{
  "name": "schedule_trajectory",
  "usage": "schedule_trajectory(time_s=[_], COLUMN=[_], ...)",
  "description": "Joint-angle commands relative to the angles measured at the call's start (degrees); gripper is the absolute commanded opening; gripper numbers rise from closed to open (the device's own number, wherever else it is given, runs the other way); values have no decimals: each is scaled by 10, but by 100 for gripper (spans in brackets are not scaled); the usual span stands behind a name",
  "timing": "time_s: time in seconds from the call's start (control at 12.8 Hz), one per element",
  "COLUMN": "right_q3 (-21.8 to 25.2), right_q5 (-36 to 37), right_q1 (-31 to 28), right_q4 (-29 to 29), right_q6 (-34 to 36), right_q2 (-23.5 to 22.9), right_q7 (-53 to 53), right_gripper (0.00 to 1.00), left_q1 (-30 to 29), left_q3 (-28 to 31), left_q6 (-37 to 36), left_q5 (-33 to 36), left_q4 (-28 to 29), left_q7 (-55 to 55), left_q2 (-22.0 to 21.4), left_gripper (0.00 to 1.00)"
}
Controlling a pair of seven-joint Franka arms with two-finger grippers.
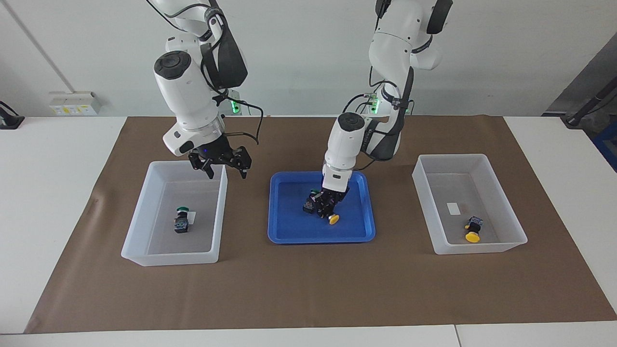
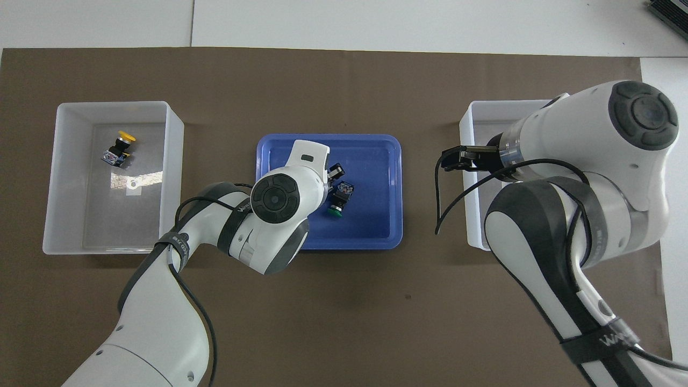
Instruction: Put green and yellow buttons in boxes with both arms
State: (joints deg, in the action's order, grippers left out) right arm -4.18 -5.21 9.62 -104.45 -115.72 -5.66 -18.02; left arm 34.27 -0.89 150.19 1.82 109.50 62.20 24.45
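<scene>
My left pincer (image 1: 328, 210): clamped on the yellow button (image 1: 332, 219) in the blue tray (image 1: 289, 231) (green button (image 1: 311, 200) alongside).
My right pincer (image 1: 225, 171): fingers apart, over the tray-side wall of the box (image 1: 144, 241).

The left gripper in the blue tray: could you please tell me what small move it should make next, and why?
Probably a straight lift. The left gripper is down in the blue tray, shut on the yellow button, with the green button right beside it. Rising clear first should avoid dragging that neighbour before carrying to the box that already holds a yellow one.
</scene>
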Motion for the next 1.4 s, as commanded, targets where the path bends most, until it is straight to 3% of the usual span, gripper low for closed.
schedule_trajectory(time_s=[0.0, 0.16, 0.39, 0.86, 1.17, 1.33], right_q3=[-3, -3, -3, -3, 0, -1], right_q5=[6, 6, 5, 6, 14, 54], right_q1=[5, 26, 95, 175, 203, 203], right_q4=[-22, -25, -47, -42, -28, -29], right_q6=[-10, -15, -98, -238, -308, -340], right_q2=[14, 11, -14, -113, -177, -197], right_q7=[-29, -63, -153, -288, -292, -291], right_gripper=[100, 100, 100, 100, 100, 100], left_q1=[-1, -36, -89, -237, -307, -334], left_q3=[12, 12, 13, 12, 12, 12], left_q6=[-74, -158, -227, -220, -168, -135], left_q5=[34, 34, 34, 30, 28, 26], left_q4=[4, 10, 7, -9, 5, 23], left_q7=[-32, -128, -247, -511, -674, -766], left_q2=[-55, -118, -169, -165, -163, -164], left_gripper=[0, 0, 0, 0, 0, 0])
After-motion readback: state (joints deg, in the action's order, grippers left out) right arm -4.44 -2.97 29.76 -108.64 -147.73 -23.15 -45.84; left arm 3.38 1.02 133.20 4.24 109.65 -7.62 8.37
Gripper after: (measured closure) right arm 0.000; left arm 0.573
